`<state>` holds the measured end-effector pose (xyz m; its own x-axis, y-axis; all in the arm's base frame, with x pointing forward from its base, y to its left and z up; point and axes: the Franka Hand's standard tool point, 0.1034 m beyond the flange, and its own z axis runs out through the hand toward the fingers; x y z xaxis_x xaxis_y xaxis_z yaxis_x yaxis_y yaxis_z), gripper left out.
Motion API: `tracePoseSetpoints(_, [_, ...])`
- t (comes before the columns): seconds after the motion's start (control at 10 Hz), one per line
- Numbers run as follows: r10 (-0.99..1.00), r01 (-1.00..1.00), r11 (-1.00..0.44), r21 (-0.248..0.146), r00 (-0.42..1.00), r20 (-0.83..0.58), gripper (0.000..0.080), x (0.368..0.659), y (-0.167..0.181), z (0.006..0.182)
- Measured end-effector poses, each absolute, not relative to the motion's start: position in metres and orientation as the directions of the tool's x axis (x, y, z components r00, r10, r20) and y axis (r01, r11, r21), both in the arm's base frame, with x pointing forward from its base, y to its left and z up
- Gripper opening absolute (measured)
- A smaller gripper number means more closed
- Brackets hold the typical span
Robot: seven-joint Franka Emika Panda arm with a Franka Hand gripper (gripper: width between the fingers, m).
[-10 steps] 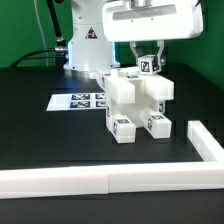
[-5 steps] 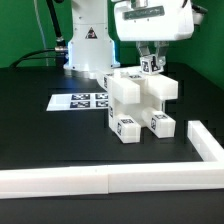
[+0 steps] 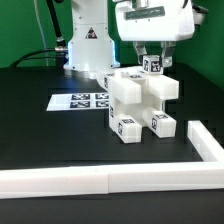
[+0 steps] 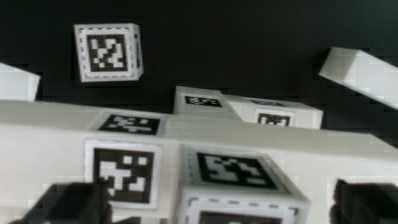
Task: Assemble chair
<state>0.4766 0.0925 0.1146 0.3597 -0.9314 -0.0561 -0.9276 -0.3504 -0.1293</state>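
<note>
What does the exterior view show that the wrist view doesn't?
Only exterior: robot base, marker board, rail, and the chair whole, legs included. Only wrist: a lone tagged white piece lying apart from the chair, plus close-up tag patterns. Both: chair top and the gripper, jaws spread over it.

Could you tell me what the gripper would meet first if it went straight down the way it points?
Probably the chair top under the small tagged block, which sits between the gripper's spread fingers; the gap left below them is hard to judge.
</note>
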Motion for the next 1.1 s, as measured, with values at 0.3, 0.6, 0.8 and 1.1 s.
tracePoseSetpoints(0.3, [-0.784,-0.779,-0.614,-0.127,0.621,-0.014,0.0648,0.4774,0.0939,0.1151])
tracePoseSetpoints(0.6, [-0.581,-0.574,-0.810,-0.122,0.813,0.030,0.0649,0.4813,0.0938,0.1163])
tracePoseSetpoints(0.8, [-0.409,-0.402,-0.909,-0.109,0.911,0.057,0.0649,0.4839,0.0916,0.1156])
tracePoseSetpoints(1.1, [-0.138,-0.134,-0.990,-0.053,0.986,0.090,0.0649,0.4837,0.0946,0.1153])
